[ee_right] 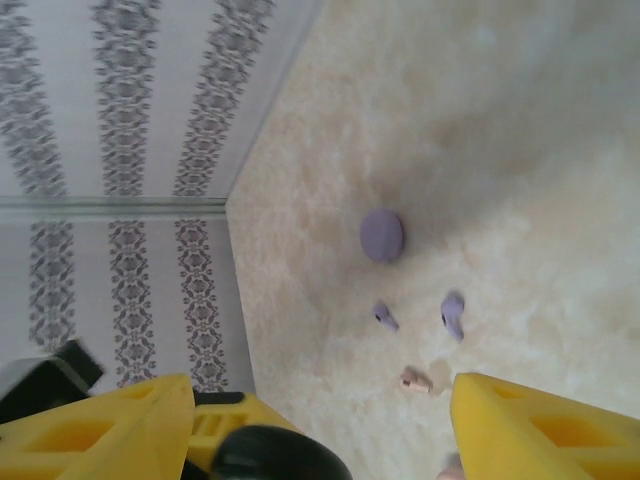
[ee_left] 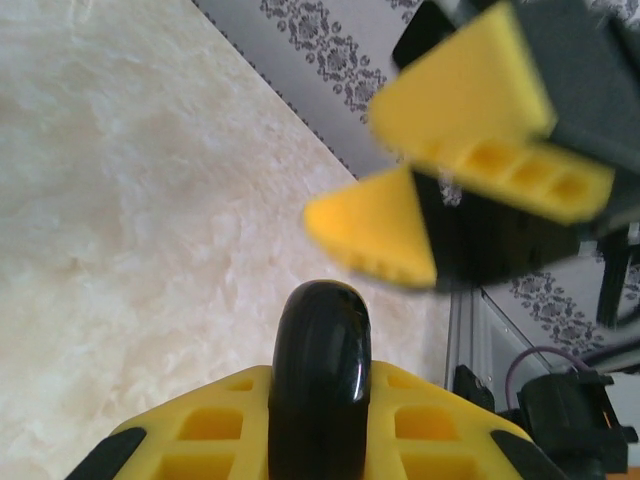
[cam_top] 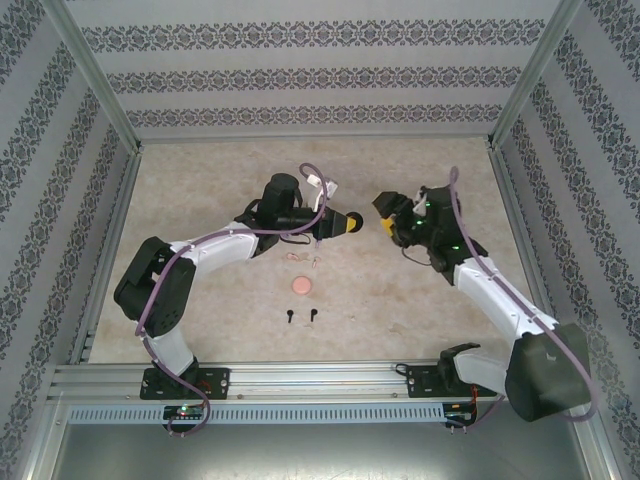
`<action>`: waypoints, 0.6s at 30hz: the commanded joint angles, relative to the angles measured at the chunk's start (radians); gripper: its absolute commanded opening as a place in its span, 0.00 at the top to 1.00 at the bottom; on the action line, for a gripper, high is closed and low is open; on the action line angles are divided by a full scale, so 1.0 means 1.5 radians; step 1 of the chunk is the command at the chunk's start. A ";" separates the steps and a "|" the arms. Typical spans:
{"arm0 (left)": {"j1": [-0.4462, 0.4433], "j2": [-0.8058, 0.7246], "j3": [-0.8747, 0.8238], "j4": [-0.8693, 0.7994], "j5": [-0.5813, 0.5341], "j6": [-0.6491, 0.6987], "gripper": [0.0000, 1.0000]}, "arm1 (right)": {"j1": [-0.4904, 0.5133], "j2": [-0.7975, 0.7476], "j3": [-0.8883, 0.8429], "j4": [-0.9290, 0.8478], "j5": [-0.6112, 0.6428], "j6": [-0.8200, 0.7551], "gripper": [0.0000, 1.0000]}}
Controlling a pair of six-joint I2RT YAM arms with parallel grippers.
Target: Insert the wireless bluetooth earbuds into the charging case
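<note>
While the left gripper [cam_top: 345,224] grips a glossy black round case [ee_left: 320,375], held edge-on between its yellow ribbed fingers, the right gripper [cam_top: 388,214] faces it tip to tip, just beside. The right gripper's yellow wedge-shaped fingers are spread wide, with nothing between them.

The earbuds all lie loose on the pale, mottled, stone-like table [cam_top: 420,300]. In the top view, the two pink earbuds [cam_top: 295,257] lie close to the left gripper, on its base side. They are too small to tell which way their stems point. A flat, matte pink case [cam_top: 300,285] lies just past them. Farther toward the bases are the two black earbuds [cam_top: 288,318]. The left one has its long axis running toward the bases, and the right one is slanted.

In the right wrist view, two lilac earbuds [ee_right: 453,312] lie ahead of the spread fingers, side by side but apart. Their long axes run roughly toward and away from the gripper. A smooth, round lilac case [ee_right: 381,235] lies just beyond them.
</note>
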 commanded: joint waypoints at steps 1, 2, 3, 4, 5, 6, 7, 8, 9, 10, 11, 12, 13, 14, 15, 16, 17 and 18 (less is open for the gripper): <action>-0.002 -0.025 0.023 -0.085 0.052 0.055 1.00 | -0.043 -0.036 0.014 0.018 -0.123 -0.212 0.32; 0.003 -0.031 0.021 -0.095 0.059 0.058 1.00 | -0.045 -0.040 0.017 0.018 -0.150 -0.260 0.33; 0.007 -0.037 0.019 -0.101 0.063 0.060 1.00 | -0.043 -0.041 0.018 0.016 -0.167 -0.302 0.33; 0.011 -0.040 0.018 -0.105 0.067 0.061 1.00 | -0.042 -0.038 0.021 0.010 -0.179 -0.328 0.34; 0.015 -0.043 0.020 -0.116 0.073 0.065 1.00 | -0.042 -0.035 0.023 0.015 -0.202 -0.349 0.35; 0.019 -0.045 0.023 -0.129 0.079 0.070 1.00 | -0.039 -0.030 0.024 0.019 -0.223 -0.374 0.36; 0.023 -0.048 0.026 -0.140 0.083 0.075 1.00 | -0.035 -0.027 0.024 0.017 -0.234 -0.395 0.36; 0.025 -0.051 0.030 -0.152 0.087 0.081 1.00 | -0.030 -0.024 0.024 0.013 -0.244 -0.423 0.37; 0.028 -0.053 0.035 -0.166 0.090 0.088 1.00 | -0.027 -0.020 0.024 0.009 -0.254 -0.444 0.38; 0.028 -0.055 0.041 -0.176 0.094 0.094 1.00 | -0.026 -0.016 0.022 0.009 -0.262 -0.458 0.39; 0.031 -0.056 0.047 -0.194 0.097 0.102 1.00 | -0.026 -0.010 0.020 0.010 -0.272 -0.469 0.40; 0.032 -0.058 0.052 -0.204 0.100 0.106 1.00 | -0.026 -0.004 0.018 0.012 -0.281 -0.479 0.40; 0.033 -0.058 0.057 -0.212 0.101 0.111 1.00 | -0.024 0.001 0.016 0.015 -0.290 -0.484 0.41; 0.033 -0.059 0.060 -0.218 0.100 0.114 1.00 | -0.021 0.007 0.014 0.016 -0.301 -0.488 0.41; 0.034 -0.059 0.063 -0.223 0.101 0.116 1.00 | -0.014 0.013 0.013 0.017 -0.305 -0.493 0.41; 0.034 -0.059 0.065 -0.224 0.102 0.115 1.00 | -0.006 0.017 0.014 0.016 -0.307 -0.497 0.42; 0.034 -0.058 0.068 -0.224 0.103 0.114 1.00 | 0.003 0.022 0.014 0.015 -0.306 -0.502 0.42; 0.034 -0.056 0.072 -0.224 0.104 0.114 1.00 | 0.013 0.027 0.014 0.014 -0.303 -0.505 0.43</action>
